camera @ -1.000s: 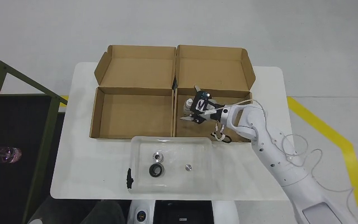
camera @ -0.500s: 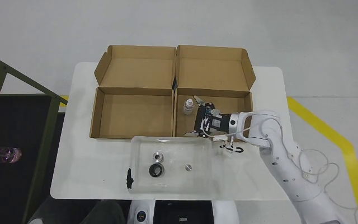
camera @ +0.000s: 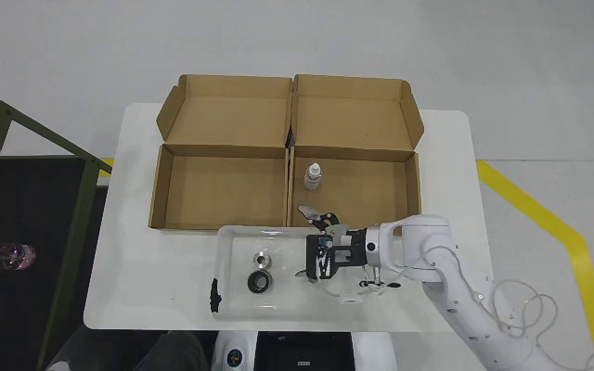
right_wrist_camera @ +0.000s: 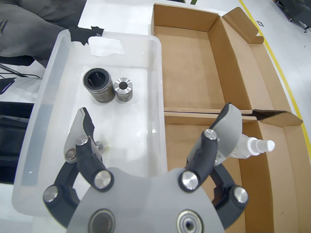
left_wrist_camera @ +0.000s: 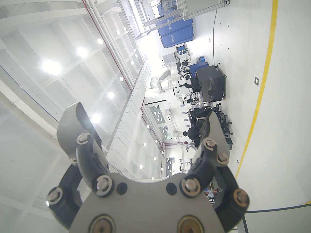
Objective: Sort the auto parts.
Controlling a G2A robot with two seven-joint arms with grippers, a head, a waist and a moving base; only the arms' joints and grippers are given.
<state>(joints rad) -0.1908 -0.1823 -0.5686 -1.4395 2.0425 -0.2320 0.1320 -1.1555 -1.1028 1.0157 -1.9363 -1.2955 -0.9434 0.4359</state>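
A clear plastic bin (camera: 225, 243) stands at the table's front edge. It holds a dark ringed bearing (right_wrist_camera: 98, 88) touching a silver cylinder (right_wrist_camera: 123, 90), and a small silver part (right_wrist_camera: 104, 145) beside one finger. In the top view the bearing (camera: 260, 281) and the cylinder (camera: 264, 259) lie in the bin's left half. My right gripper (right_wrist_camera: 155, 112) hangs open and empty over the bin's right half, also seen from above as the right gripper (camera: 307, 247). A white bottle (camera: 315, 174) stands in the right cardboard box (camera: 371, 199). My left gripper (left_wrist_camera: 141, 117) is open, aimed at the ceiling.
Two open cardboard boxes sit side by side behind the bin, lids folded back; the left box (camera: 223, 190) holds nothing. The bin's far wall runs close along the boxes' front walls. Bare white table (camera: 130, 269) lies left of the bin.
My right gripper has drawn back from the white bottle, which stays standing in the right box, and has come forward and down over the clear bin.
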